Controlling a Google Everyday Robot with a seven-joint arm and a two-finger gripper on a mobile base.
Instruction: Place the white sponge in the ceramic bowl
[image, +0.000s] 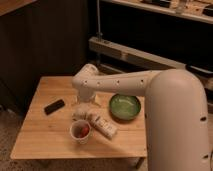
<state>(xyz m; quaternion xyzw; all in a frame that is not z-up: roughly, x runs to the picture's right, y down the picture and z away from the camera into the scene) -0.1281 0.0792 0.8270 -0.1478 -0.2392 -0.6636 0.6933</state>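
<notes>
The white sponge (79, 113) lay on the worktop (45, 135), just above the white cup (80, 131) and beside the labelled bottle (102, 125). The claw (83, 103) hung right over it; it was spread. The ceramic bowl (125, 107) sat to the right, the black bar (54, 106) to the left.
</notes>
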